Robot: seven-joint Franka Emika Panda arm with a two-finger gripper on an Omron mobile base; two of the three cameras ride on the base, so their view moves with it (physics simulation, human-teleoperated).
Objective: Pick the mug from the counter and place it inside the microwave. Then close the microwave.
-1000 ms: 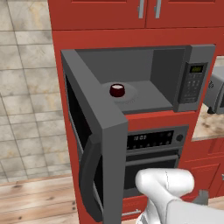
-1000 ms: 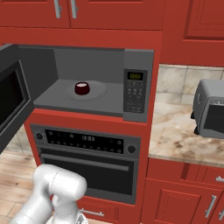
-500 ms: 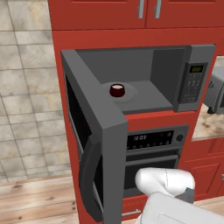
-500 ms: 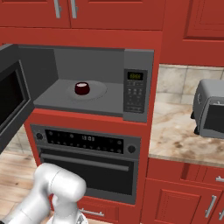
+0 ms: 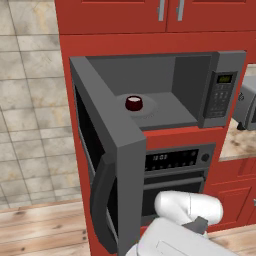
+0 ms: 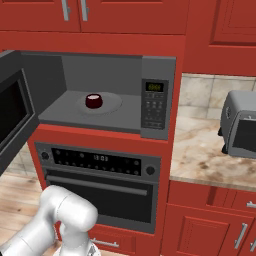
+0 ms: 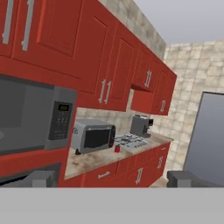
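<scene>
The mug [image 5: 133, 103] sits upright on the round plate [image 6: 112, 104] inside the microwave [image 6: 158, 97], near the middle of the floor of the cavity, and nothing touches it. The microwave's door [image 5: 107, 150] stands swung wide open to the left, its black handle [image 5: 100, 200] at the near edge, above the oven [image 6: 100, 182]. The hand [image 7: 111, 178] is wide open and holds nothing, its two fingertips [image 7: 41, 178] far apart, pointing along the desk [image 7: 94, 158] toward the toaster oven [image 7: 92, 136] and away from the mug.
</scene>
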